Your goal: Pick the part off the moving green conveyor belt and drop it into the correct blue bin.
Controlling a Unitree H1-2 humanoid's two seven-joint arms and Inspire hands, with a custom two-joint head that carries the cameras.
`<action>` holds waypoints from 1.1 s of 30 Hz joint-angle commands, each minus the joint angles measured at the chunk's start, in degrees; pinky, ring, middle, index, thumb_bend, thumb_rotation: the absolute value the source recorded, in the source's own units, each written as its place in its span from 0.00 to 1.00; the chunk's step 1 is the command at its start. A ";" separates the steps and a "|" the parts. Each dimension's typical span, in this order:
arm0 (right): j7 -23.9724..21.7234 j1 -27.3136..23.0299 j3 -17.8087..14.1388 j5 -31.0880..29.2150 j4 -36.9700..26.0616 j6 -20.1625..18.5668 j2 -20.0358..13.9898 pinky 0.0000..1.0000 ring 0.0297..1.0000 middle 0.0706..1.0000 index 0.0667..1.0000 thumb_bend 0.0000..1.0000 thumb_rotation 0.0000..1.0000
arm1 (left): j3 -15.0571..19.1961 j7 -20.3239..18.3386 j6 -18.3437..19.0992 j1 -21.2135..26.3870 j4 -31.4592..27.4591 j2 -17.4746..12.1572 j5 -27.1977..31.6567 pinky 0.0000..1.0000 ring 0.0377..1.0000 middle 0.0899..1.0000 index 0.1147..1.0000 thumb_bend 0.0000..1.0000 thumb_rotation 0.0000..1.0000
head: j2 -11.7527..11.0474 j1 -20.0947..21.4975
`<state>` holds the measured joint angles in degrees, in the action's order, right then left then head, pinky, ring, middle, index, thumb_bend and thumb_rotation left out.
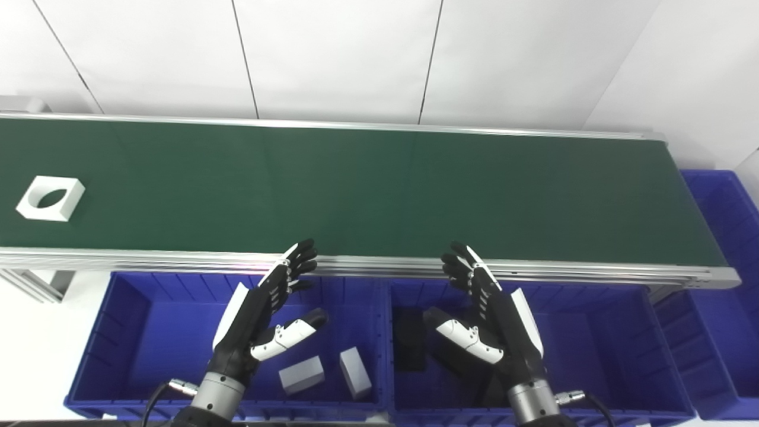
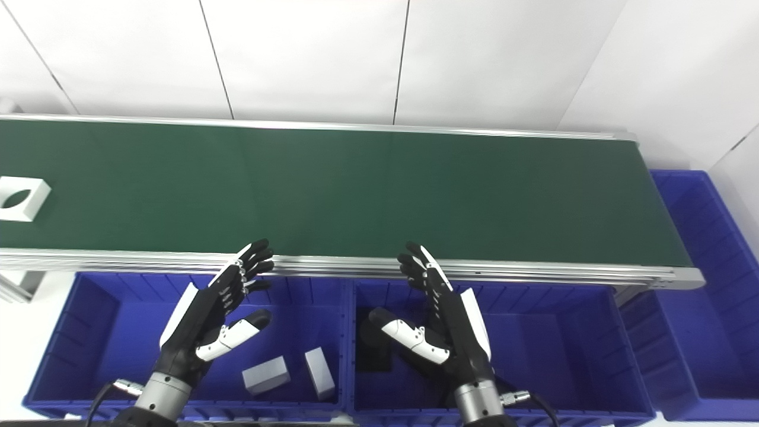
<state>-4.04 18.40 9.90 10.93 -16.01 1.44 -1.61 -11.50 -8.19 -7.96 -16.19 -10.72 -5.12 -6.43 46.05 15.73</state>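
Left eye view. A white square part with a round hole is seen lying flat on the green conveyor belt, far toward the belt's left end and near the picture's left edge. The left robot hand is held above the left blue bin, fingers spread and thumb apart, nothing grasped. The right robot hand is held above the middle blue bin in the same spread pose, also empty. Both sets of fingertips overlap the belt's near rail in the picture. Two grey blocks are seen on the floor of the left bin, a short way apart; they do not touch. A dark item in the middle bin is partly covered by the right robot hand, and its shape is hard to make out. A third blue bin at the belt's right end is cut off by the frame.

Right eye view. The same scene is shown, shifted leftward. The white part is clipped by the left edge, so only part of it is shown. The left robot hand and right robot hand are again seen open and empty. Both forearms are cut off at the bottom edge.
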 commanded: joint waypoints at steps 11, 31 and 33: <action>0.40 -0.15 0.10 1.12 -2.41 -0.93 0.23 0.85 0.87 0.87 0.92 0.71 0.55 | -0.29 0.23 -2.54 0.41 -0.65 0.01 -0.83 0.79 0.88 0.90 0.89 0.76 0.66 | 0.07 -0.45; 0.18 -0.07 0.17 2.16 -2.99 -2.03 0.15 0.83 0.87 0.88 0.91 0.69 0.59 | -0.45 0.22 -2.95 0.35 -0.57 0.18 -0.63 0.80 0.88 0.90 0.89 0.75 0.66 | -0.04 -1.38; 0.20 -0.11 0.16 2.15 -2.87 -1.87 0.14 0.83 0.87 0.87 0.91 0.69 0.59 | -0.45 0.25 -2.82 0.32 -0.72 0.20 -0.66 0.80 0.88 0.91 0.89 0.76 0.66 | -0.03 -1.40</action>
<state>-4.01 18.53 9.91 13.16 -16.58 -0.39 -1.61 -11.75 -8.18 -8.60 -16.18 -10.16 -5.09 -6.98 45.97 14.41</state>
